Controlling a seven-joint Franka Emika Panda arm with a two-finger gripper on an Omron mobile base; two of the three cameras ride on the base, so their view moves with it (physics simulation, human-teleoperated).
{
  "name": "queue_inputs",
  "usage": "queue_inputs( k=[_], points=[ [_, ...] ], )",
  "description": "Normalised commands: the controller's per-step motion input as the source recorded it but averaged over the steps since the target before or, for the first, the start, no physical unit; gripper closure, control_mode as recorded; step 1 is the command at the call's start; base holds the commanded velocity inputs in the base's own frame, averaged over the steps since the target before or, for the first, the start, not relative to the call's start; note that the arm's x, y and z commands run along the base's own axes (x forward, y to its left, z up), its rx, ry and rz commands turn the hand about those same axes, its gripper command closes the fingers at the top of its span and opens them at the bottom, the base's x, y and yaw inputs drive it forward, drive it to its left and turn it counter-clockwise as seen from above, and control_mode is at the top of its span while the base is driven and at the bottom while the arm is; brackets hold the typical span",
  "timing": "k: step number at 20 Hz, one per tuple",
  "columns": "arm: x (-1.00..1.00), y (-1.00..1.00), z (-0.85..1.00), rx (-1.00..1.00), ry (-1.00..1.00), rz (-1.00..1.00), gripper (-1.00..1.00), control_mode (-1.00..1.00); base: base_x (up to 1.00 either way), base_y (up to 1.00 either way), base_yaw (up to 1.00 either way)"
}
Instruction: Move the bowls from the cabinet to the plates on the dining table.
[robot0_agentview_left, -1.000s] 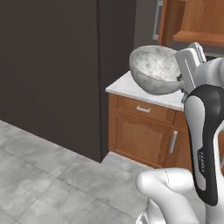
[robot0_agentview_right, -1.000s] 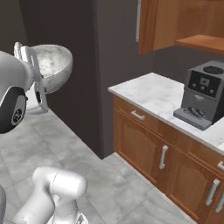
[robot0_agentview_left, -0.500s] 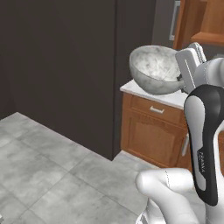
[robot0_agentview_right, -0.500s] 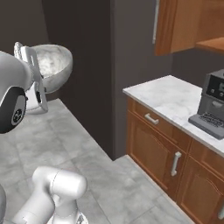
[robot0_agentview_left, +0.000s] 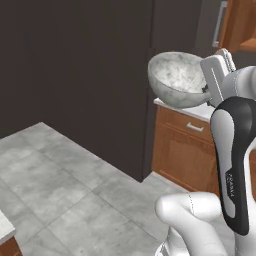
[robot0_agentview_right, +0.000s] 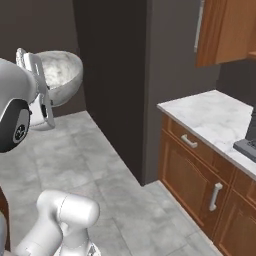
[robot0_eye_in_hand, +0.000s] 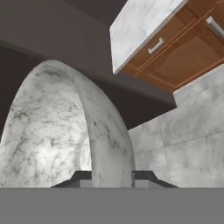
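The gripper (robot0_eye_in_hand: 112, 177) is clamped on the rim of the marbled bowl (robot0_agentview_left: 181, 79), with one finger tip on each side of the bowl wall, as the hand view shows. The bowl is carried in the air, tilted so that its opening faces partly sideways, high above the grey tiled floor (robot0_agentview_left: 65, 190) and clear of every surface. In the right base view the marbled bowl (robot0_agentview_right: 60, 75) sits at the upper left, beside the white hand. Relative to the earlier frames, the bowl and the hand keep the same place in both base views, and the grip is unchanged. The background has shifted across both views, which indicates camera motion with the base, not motion of the furniture. The marble counter (robot0_agentview_right: 212, 119) and its wooden drawers (robot0_agentview_right: 192, 165) now lie further to the right in the right base view. The coffee machine (robot0_agentview_right: 248, 140) is now cut off at the right edge. The dark tall panel (robot0_agentview_left: 75, 80) now occupies more of the left base view.
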Motion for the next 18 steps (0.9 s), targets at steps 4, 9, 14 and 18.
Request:
queue_inputs(
  k=[4,9,14,18],
  points=[
    [0.0,0.0,0.0,0.0,0.0,0.0,1.0,1.0,0.0,0.0,0.25],
    [0.0,0.0,0.0,0.0,0.0,0.0,1.0,1.0,0.0,0.01,0.25],
    [0.0,0.0,0.0,0.0,0.0,0.0,1.0,1.0,0.0,0.01,0.25],
    [0.0,0.0,0.0,0.0,0.0,0.0,1.0,1.0,0.0,0.0,0.25]
  ],
)
